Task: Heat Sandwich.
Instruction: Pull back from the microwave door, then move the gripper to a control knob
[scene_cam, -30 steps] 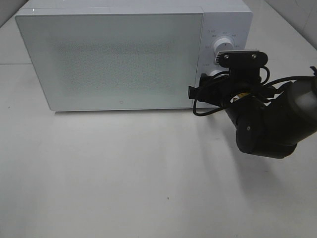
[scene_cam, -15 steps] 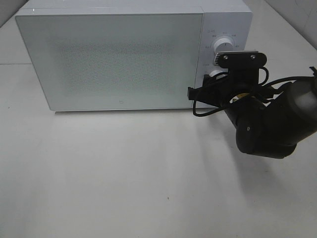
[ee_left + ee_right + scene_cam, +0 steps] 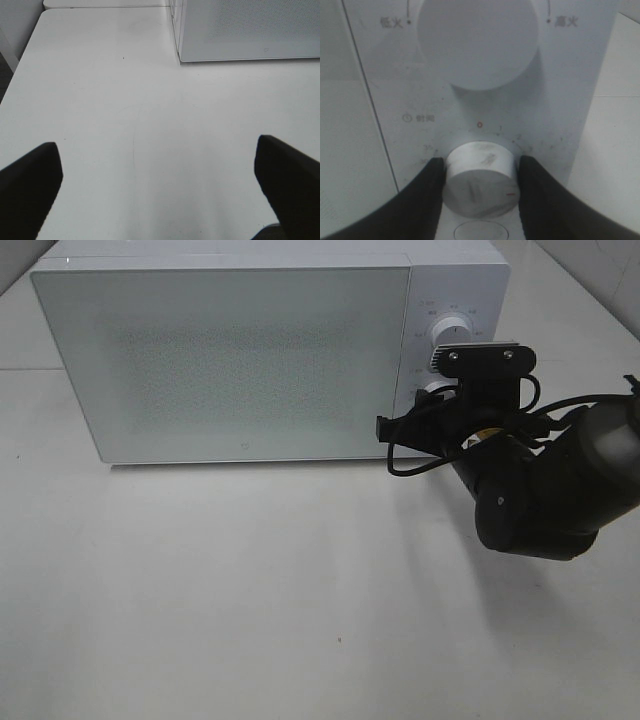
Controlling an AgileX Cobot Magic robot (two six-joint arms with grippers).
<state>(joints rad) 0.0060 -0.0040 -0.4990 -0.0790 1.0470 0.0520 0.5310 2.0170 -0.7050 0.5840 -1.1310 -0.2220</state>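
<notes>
The white microwave (image 3: 230, 360) stands at the back of the table with its door closed; the sandwich is hidden from every view. My right arm (image 3: 530, 490) reaches to the control panel at the microwave's right end. In the right wrist view my right gripper (image 3: 481, 169) is shut on the lower timer knob (image 3: 480, 182), one black finger pressing each side of it. The larger upper knob (image 3: 477, 42) sits free above it. My left gripper (image 3: 157, 150) hangs open over the bare table (image 3: 125, 125), nothing between its fingers, in front of the microwave's left corner (image 3: 245, 30).
White tabletop (image 3: 250, 590) spreads in front of the microwave. A cable loop (image 3: 405, 465) hangs from the right wrist near the microwave's lower right corner. The table's left edge (image 3: 20, 65) shows in the left wrist view.
The right wrist has crept a little toward the control panel. The microwave door has stayed closed.
</notes>
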